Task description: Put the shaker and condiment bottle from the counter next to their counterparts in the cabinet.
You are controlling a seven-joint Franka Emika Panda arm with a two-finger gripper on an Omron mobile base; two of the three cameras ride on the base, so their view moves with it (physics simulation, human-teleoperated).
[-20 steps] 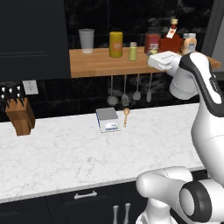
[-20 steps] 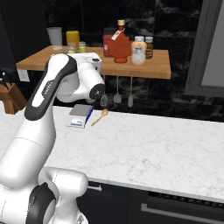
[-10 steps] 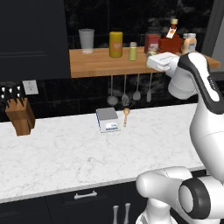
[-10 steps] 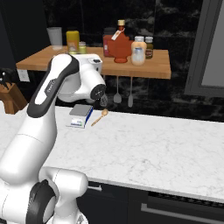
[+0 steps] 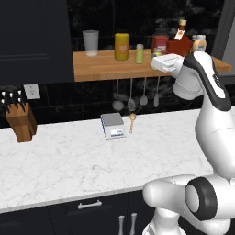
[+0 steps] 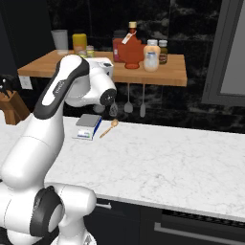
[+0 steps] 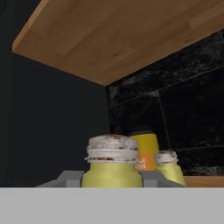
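Note:
The olive-yellow shaker point(image 7: 111, 168) with its grey-brown cap sits upright between my fingertips, and my gripper point(image 7: 111, 180) is shut on it. In the left base view my gripper point(image 5: 157, 59) is at the front edge of the brown wooden cabinet shelf point(image 5: 105, 69), near its middle. Just behind the held shaker stand the paler lime-green shaker point(image 7: 168, 168) point(image 5: 139, 53) and a tall yellow jar point(image 7: 145, 151) point(image 5: 121, 46). The dark-red condiment bottle point(image 5: 180, 42) point(image 6: 131, 48) stands on the shelf beside a boxy red jar point(image 6: 117, 48).
A glass cup point(image 5: 91, 42) and some jars point(image 6: 152, 55) also stand on the shelf. Utensils point(image 5: 131, 98) hang below it. A small scale point(image 5: 112, 125), a wooden spoon point(image 5: 131, 121) and a knife block point(image 5: 22, 124) are on the marble counter point(image 5: 69, 160). A dark navy cabinet point(image 5: 32, 36) is at the left.
The arm has shifted only slightly. The hand stays at the shelf's front edge with the shaker in it.

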